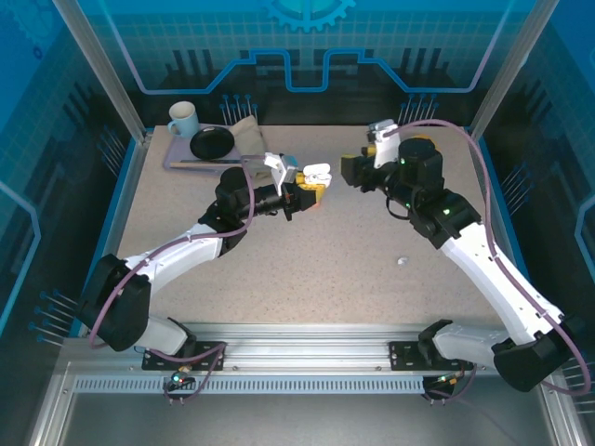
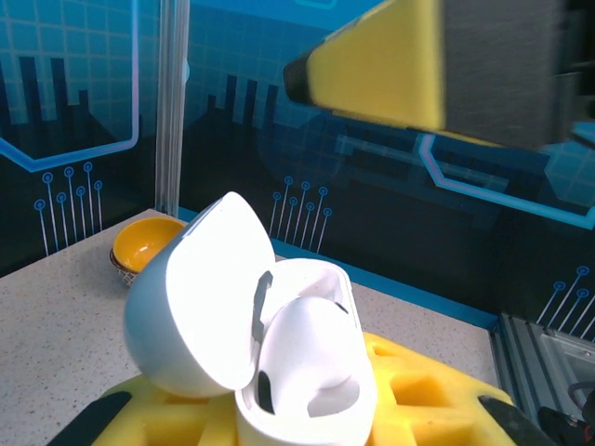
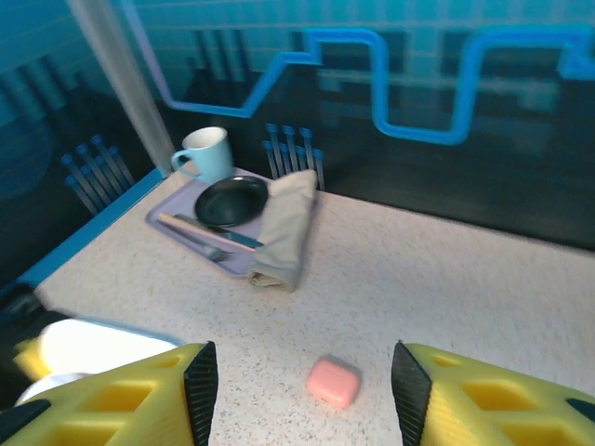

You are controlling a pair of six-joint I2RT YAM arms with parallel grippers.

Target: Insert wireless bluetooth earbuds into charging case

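Charging case, white, lid open, sits clamped in my left gripper, one white earbud seated inside. My right gripper hangs wide apart, a pink case on the table beyond it; a tiny white bud lies apart.

No words, brands, numbers or signs can be read on anything here. The blue back wall carries a drawn gear outline and circuit-like lines, without letters.
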